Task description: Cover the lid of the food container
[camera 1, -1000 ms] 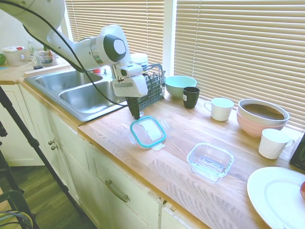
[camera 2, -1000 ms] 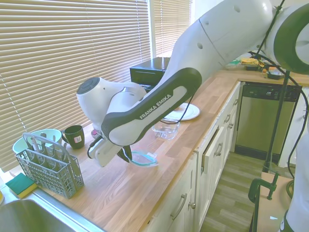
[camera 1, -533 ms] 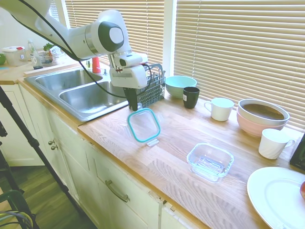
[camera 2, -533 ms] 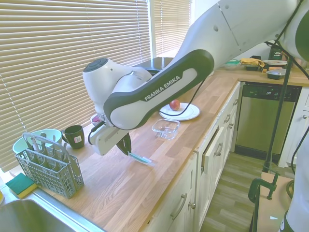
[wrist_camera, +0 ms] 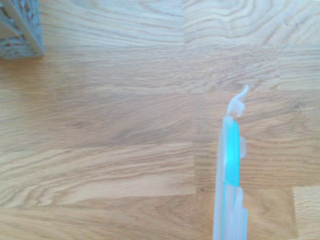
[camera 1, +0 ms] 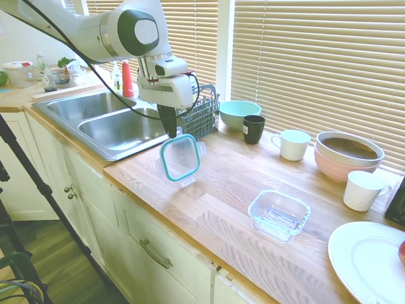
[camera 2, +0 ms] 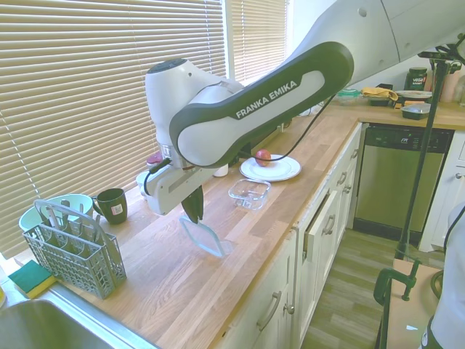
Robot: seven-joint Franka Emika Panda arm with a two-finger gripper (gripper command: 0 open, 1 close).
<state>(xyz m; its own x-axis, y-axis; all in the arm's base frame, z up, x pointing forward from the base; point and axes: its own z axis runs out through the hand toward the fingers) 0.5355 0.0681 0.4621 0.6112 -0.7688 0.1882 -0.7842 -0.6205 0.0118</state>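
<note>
Hand (camera 1: 171,131) of the white arm (camera 2: 247,120) pointing straight down, fingers clamped on the top edge of the lid (camera 1: 180,158) — the arm reaches in over the sink (camera 1: 104,120) in the first exterior view, its last link bent downward above the end of the wooden worktop (camera 1: 228,209) by the sink. Lid hanging nearly upright from the hand, lifted clear of the worktop: a rounded-square clear panel with a teal-blue rim seal and small clear snap tabs at its edges. Second exterior view — lid (camera 2: 203,236) seen tilted, its lower edge close to the wood. Wrist view — lid (wrist_camera: 230,170) seen edge-on as a thin teal strip with a clear tab curling off its far end. Food container (camera 1: 279,214), a shallow clear glass dish with rounded corners, standing open on the worktop well apart from the lid, between it and the white plate (camera 1: 370,263).
</note>
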